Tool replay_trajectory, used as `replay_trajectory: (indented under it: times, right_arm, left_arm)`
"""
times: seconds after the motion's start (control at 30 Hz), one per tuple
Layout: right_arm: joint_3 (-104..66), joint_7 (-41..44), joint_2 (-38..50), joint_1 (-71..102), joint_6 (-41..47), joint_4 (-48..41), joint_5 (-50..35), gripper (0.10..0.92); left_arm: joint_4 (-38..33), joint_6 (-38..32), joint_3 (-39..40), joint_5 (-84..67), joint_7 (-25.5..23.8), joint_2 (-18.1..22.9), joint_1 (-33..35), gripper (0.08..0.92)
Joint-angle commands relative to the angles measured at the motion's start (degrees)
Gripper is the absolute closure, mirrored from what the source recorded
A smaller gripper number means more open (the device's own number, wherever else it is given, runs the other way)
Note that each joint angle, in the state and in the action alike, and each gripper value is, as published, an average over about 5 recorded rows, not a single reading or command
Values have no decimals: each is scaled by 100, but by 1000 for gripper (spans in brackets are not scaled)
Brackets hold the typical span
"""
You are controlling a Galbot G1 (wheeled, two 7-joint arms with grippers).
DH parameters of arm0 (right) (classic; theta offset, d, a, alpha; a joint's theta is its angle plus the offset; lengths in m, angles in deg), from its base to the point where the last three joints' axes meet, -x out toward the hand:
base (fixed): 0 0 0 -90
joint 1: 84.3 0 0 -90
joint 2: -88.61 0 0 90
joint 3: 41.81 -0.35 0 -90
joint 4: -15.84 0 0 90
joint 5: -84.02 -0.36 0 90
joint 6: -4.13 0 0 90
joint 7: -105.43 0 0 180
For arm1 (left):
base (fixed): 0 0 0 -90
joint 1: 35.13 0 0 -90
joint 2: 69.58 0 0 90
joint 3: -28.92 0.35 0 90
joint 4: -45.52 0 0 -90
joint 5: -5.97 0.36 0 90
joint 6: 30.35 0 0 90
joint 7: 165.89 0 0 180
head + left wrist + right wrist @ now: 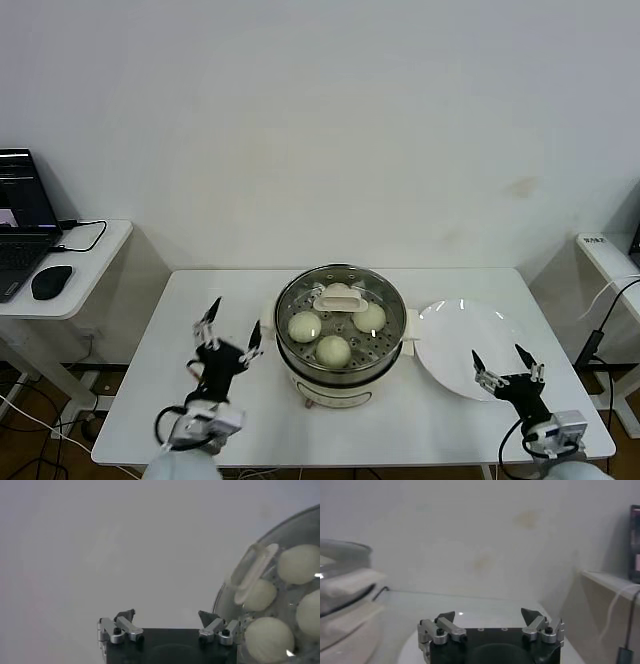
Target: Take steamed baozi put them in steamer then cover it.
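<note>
The steamer (341, 340) stands in the middle of the surface (450, 420), between the two arms; the cover (341, 298) already sits on top of it, with its cream handle lying sideways near the far rim; through the glass three steamed baozi (333, 350) show on the holey tray in the head view, and the left wrist view seems to show a fourth. The left tool (231, 339) is spread wide and holds nothing; the steamer lies just beside it, toward the robot's right, so this arm is the nearer one. The right tool (507, 368) is also spread wide and empty; it hangs over the near edge of the white plate (470, 330), with the steamer farther off to its left. The job looks about done.
</note>
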Motion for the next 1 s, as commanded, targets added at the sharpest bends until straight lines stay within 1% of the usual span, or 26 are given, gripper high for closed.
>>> replay_trajectory:
  times: [0.03, 0.17, 0.33, 0.57, 1.0]
  right_arm:
    - [204, 79, 74, 473, 23, 471, -47, 203]
    - [240, -34, 110, 466, 193, 519, -88, 203]
    - [206, -96, 121, 479, 352, 553, -92, 203]
    - [238, -129, 180, 499, 383, 560, -117, 203]
    - [252, -15, 172, 320, 382, 497, -74, 203]
  left_arm:
    - [616, -849, -1039, -2718, 699, -27, 1389, 177]
    - [440, -839, -960, -2730, 654, 109, 1573, 177]
    - [301, -741, -946, -2734, 542, 219, 1602, 177]
    - [287, -534, -1053, -2667, 511, 286, 1576, 177]
    - [47, -651, -1264, -2625, 445, 368, 1792, 177]
